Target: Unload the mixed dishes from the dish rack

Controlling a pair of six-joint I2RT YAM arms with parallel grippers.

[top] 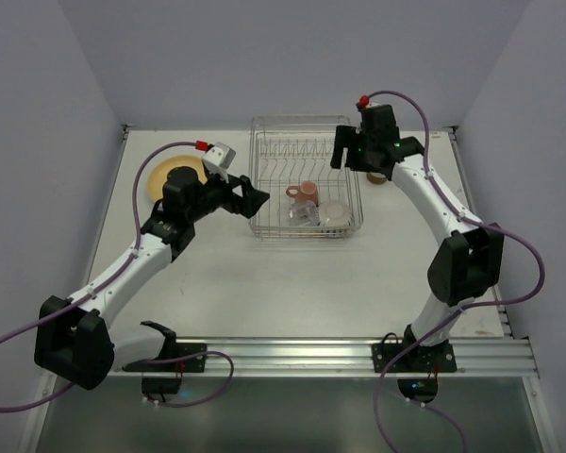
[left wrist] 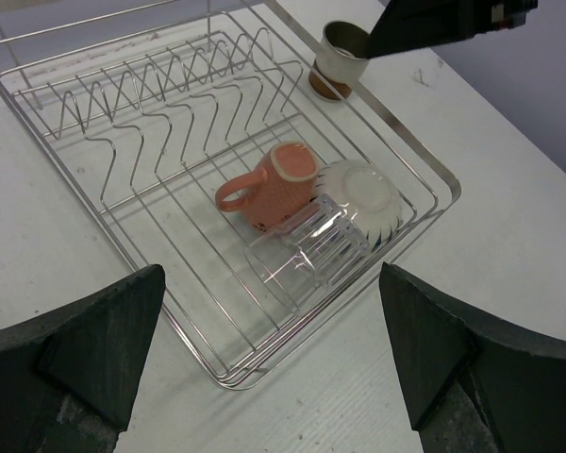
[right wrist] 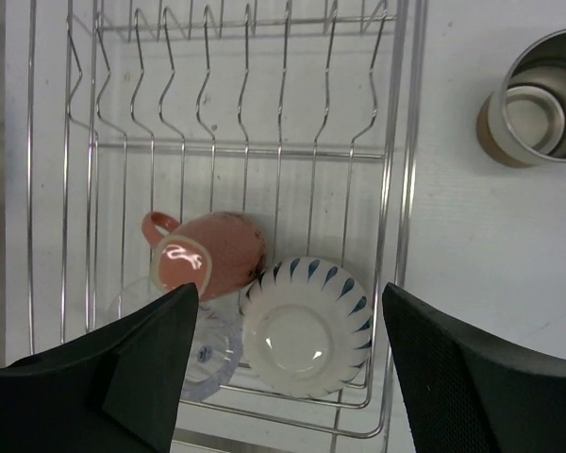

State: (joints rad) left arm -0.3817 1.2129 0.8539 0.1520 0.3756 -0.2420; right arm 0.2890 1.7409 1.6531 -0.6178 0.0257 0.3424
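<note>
Your left hand and right hand gape wide, empty. The pink mug, white cup and clear glass lie huddled in the dish rack's corner. They are probably light, slippery and breakable; pinch the mug's rim.

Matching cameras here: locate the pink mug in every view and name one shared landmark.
Top external: pink mug near picture centre, in the near half of the dish rack.
Left wrist: mug around centre, on its side, handle leftward.
Right wrist: mug left of centre, lower half.
Shared landmark: the white cup right beside the mug in all three.
</note>
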